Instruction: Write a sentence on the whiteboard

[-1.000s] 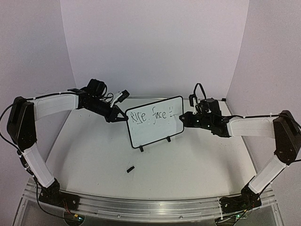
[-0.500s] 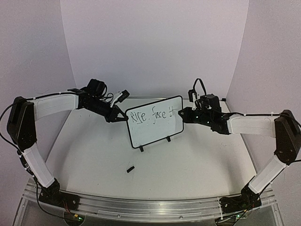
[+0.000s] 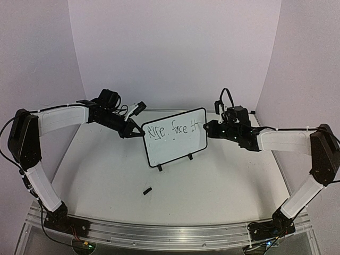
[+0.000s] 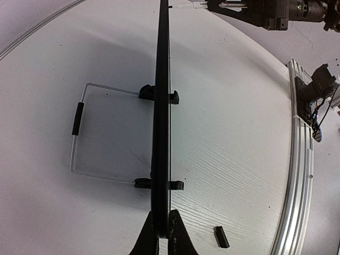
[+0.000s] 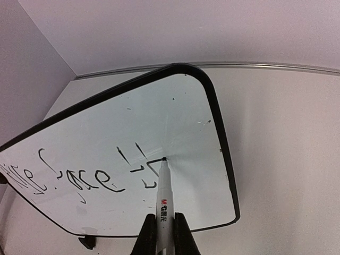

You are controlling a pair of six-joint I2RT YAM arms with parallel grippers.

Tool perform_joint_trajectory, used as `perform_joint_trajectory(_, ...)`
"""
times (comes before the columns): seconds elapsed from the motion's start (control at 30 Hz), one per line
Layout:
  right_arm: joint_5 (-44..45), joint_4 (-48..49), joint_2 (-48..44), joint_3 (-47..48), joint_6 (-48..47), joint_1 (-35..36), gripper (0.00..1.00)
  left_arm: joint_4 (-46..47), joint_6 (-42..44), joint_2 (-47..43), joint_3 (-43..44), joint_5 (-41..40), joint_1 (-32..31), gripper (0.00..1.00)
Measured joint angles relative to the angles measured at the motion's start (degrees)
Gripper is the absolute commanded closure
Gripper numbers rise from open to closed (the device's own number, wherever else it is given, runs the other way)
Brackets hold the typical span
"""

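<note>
Left fingers (image 4: 150, 240): mine, pinching the edge of the small black-framed white whiteboard (image 3: 178, 151), mid-frame on the white counter (image 3: 212, 186). Right fingers (image 5: 180, 236): mine, pinching a white marker (image 5: 163, 196), tip touching the end of the black handwritten sentence (image 3: 172, 130).

Pale lilac walls (image 3: 175, 53) fill the top and both sides of the frame. A white table (image 3: 223, 186) covers the lower half, with a metal rail (image 3: 170, 232) along its bottom edge. The light is soft and even.

A small black cap (image 3: 147, 190) lies alone on the white tabletop (image 3: 223, 186), toward its near edge, short of the metal rail (image 3: 159, 232).
</note>
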Motion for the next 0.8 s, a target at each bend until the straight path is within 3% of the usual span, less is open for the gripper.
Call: perform_joint_trajectory(0.8,0.1,-0.06,-0.66,-4.74,1.45,-0.04,1.0,0.0,0.02,0.02,0.0,-0.02,0.0,1.0)
